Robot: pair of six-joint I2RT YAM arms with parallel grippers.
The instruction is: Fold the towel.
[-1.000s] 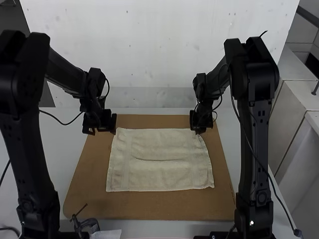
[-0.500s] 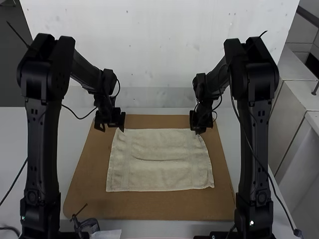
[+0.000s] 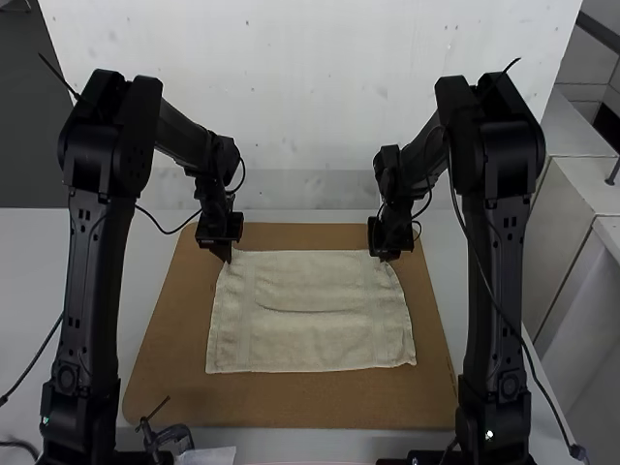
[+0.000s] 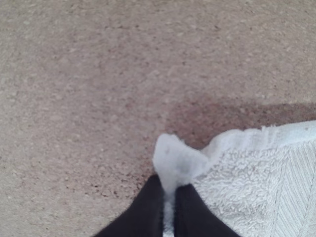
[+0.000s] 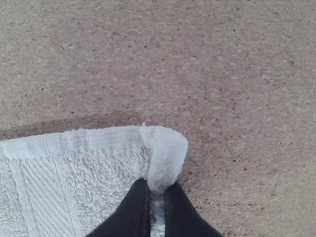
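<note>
Brings the left gripper (image 3: 225,256) in from outside the far left corner of the towel (image 3: 310,320), where seen a second ago, onto that corner, with the left arm swung inward. Now pinches the corner between black, tapered fingers, with a small crumpled tuft sticking out past the tips. Keeps the right gripper (image 3: 389,256) at the far right corner as before, pinching a rounded, folded-over tab of cloth between dark fingers. Leaves the towel spread flat and nearly rectangular on the brown board (image 3: 291,412), unchanged since the earlier frames. Shows off-white looped terry with flat, ribbed bands near the left and right sides, a smooth, slightly wavy hem along the far edge and a shallow crease across the middle. Rests on speckled, cork-like grain, above a smooth pale table (image 3: 34,291). Has a dark metal clamp (image 3: 172,436) at the board's near left edge, beside a flat white sheet (image 3: 209,455).
</note>
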